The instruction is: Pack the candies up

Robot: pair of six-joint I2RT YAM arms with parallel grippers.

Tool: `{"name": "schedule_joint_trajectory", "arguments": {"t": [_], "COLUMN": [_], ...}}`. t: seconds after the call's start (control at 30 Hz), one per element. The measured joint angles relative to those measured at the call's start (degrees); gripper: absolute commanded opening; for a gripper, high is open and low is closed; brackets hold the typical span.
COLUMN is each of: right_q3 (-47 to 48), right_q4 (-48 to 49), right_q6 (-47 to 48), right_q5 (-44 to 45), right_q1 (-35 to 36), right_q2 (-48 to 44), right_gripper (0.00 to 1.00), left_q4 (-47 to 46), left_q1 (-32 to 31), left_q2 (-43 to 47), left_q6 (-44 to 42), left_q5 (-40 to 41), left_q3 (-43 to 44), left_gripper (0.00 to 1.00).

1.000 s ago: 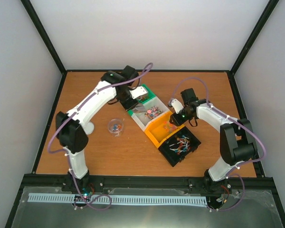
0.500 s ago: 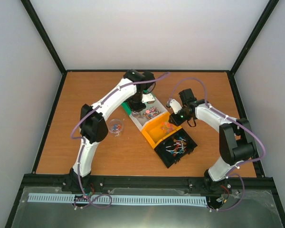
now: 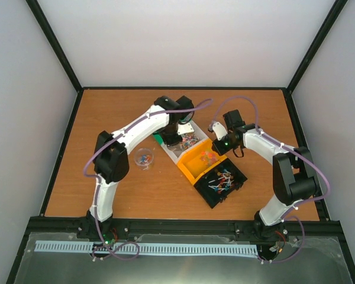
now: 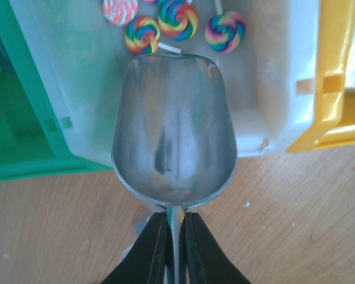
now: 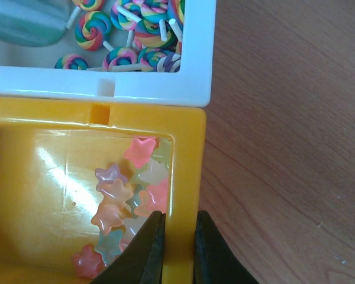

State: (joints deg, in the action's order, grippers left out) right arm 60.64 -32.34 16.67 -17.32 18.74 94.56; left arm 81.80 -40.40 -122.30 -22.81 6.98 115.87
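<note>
My left gripper (image 4: 175, 222) is shut on the handle of a metal scoop (image 4: 173, 148). The scoop is empty, with its front edge inside the white bin (image 4: 83, 89), just short of swirl lollipop candies (image 4: 177, 18). In the top view the left gripper (image 3: 176, 131) is over the white bin (image 3: 173, 151). My right gripper (image 5: 179, 228) is shut on the right wall of the orange bin (image 5: 186, 154), which holds star candies (image 5: 130, 201). It also shows in the top view (image 3: 219, 147). More candies lie in the black bin (image 3: 220, 180).
A green bin (image 4: 18, 118) stands left of the white one, mostly under the left arm in the top view. A small clear round jar (image 3: 144, 158) with a few candies stands on the table left of the bins. The bins form a diagonal row.
My left arm has lowered the scoop over the white bin. The right gripper has stayed on the orange bin, and the row of bins has shifted slightly left.
</note>
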Motion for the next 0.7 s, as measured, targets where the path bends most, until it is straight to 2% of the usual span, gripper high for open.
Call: {"name": "schedule_joint_trajectory", "arguments": {"t": [0.23, 0.7], "right_q3": [-0.1, -0.4], "right_q4": [0.2, 1.9], "right_q6": [0.1, 0.4], "right_q5": [0.2, 4.0], "right_q1": [0.0, -1.6], "right_q2": [0.0, -0.1], "right_gripper": [0.03, 0.03], "left_q4": [-22.2, -51.1], "left_q1": [0.0, 2.2], "left_q2": [8.6, 13.7], "left_q6": [-0.4, 3.1], "left_q5": [-6.7, -14.6], "left_q3": [-18.8, -37.6], "left_gripper": [0.01, 0.01]}}
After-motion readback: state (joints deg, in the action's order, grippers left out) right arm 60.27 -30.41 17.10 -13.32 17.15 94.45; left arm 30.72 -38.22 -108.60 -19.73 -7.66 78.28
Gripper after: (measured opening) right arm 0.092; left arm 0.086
